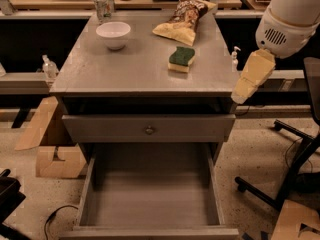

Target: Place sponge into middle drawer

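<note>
The sponge (pixel 181 59), dark green on top with a pale yellow body, lies flat on the grey cabinet top (pixel 115 71), right of centre. The middle drawer (pixel 150 196) is pulled out at the bottom of the view, and its flat grey floor is bare. My gripper (pixel 241 94), pale yellow, hangs from the white arm (pixel 292 19) just past the cabinet's right edge. It is higher than the top, to the right of the sponge and apart from it. It holds nothing that I can see.
A white bowl (pixel 113 34), a can (pixel 102 6) and a yellow chip bag (pixel 186 19) stand on the top behind the sponge. A closed drawer front with a brass knob (pixel 149 130) sits above the open drawer. Cardboard boxes (pixel 52 149) stand left, a chair base (pixel 287 179) right.
</note>
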`<state>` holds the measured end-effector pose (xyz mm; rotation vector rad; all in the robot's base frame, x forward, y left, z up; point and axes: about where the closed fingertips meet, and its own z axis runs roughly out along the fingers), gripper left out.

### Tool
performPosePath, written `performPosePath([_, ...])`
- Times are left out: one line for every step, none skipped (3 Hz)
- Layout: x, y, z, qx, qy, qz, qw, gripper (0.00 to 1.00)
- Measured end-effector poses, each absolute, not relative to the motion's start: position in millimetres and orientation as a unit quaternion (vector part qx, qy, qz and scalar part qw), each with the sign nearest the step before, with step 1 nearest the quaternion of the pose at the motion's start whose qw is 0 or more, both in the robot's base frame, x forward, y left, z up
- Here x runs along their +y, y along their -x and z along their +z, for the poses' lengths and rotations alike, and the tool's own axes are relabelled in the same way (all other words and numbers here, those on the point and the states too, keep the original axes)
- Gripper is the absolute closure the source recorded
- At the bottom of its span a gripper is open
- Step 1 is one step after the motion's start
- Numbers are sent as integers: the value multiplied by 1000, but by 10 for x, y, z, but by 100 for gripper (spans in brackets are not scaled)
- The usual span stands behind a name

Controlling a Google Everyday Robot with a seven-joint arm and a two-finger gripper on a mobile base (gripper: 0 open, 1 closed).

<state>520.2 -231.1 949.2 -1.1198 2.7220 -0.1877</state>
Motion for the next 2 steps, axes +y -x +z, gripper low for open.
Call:
performPosePath([-2309, -5204, 9493, 918, 378, -63, 97, 0])
performPosePath([-2189, -5421, 9468, 925, 358, -63, 113, 0])
